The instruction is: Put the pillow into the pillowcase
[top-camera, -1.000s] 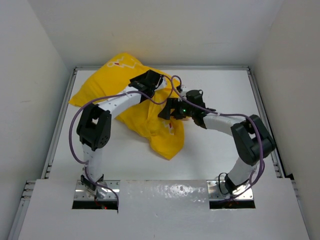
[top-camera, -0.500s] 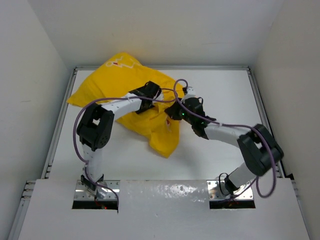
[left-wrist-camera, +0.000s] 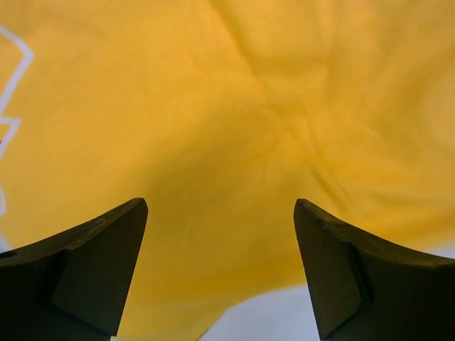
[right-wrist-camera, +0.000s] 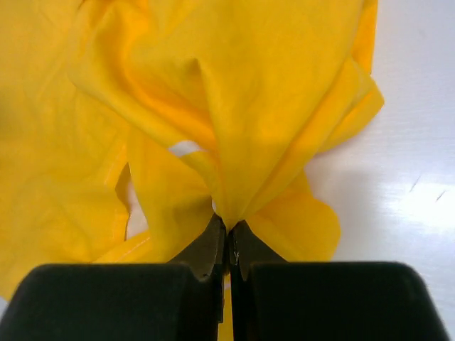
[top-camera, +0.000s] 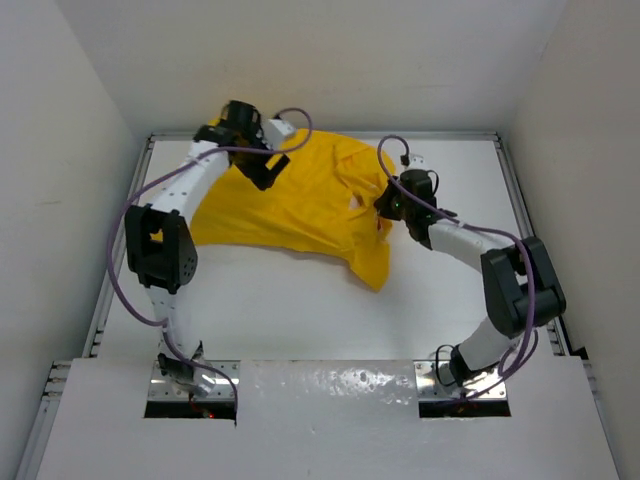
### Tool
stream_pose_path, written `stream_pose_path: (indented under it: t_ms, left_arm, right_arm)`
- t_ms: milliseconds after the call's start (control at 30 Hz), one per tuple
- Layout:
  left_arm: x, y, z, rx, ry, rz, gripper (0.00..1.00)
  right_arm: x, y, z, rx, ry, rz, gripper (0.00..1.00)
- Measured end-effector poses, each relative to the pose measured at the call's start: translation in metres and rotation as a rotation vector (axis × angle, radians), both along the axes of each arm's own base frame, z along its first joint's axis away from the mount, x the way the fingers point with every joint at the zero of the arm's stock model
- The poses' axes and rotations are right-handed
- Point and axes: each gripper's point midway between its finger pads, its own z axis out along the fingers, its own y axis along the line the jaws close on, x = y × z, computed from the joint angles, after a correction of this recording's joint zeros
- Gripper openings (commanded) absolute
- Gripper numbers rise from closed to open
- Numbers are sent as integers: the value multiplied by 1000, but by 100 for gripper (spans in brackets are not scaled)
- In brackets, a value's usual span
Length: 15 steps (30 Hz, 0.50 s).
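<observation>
Yellow cloth covers much of the table's [top-camera: 450, 290] far half: the pillowcase [top-camera: 300, 205] lies crumpled there, reaching from the table's far-left part across its middle, with one pointed corner hanging toward the table's near side.

The right claw [right-wrist-camera: 229, 226] sits right of the table's centre, at the pillowcase's right edge. It is clenched on a gathered pinch of the cloth, and folds fan out from the closed tips. A pale patch [right-wrist-camera: 185, 148] shows through a gap in those folds; what it is cannot be told.

The left claw [left-wrist-camera: 220, 207] is left of the table's centre in the far half, over the pillowcase's middle. It is released: its two fingers [left-wrist-camera: 106, 249] stand wide apart with nothing between them. Smooth yellow cloth lies beyond them, bare table shows at the cloth's lower edge, and a white printed line [left-wrist-camera: 15, 85] runs along the left of the left wrist view.
</observation>
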Motion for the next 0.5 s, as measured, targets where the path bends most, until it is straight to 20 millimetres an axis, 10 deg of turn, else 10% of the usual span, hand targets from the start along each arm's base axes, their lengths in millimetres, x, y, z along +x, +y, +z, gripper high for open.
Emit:
stream_pose_path:
  t_ms: [133,267,300,333,367,433,500]
  left_arm:
    - [5,23,58,-337,26,26,80]
    - [5,89,84,-378,-11,154,64]
    - [-2,115,79,-365,-10,213,54]
    - [-17,144,65,-340,2,280,27]
    - [-35,166,50,-318,39,350,19]
    - [-74,212,11,-239,119,483,27]
    - [-113,251,-28,-162,213,592,65]
  right_arm:
    - [35,-3,13,-107,36,112,96]
    - [50,0,62,-223,-27,216,97]
    - [42,-4,68,-250,-38,233,75]
    - [26,-8,72,-275,-44,259,14]
    - [9,-13,73,-298,-40,283,5]
    - [-22,-20,66,-302,-14,306,7]
    - [-55,-26,40,-296,63,330,60]
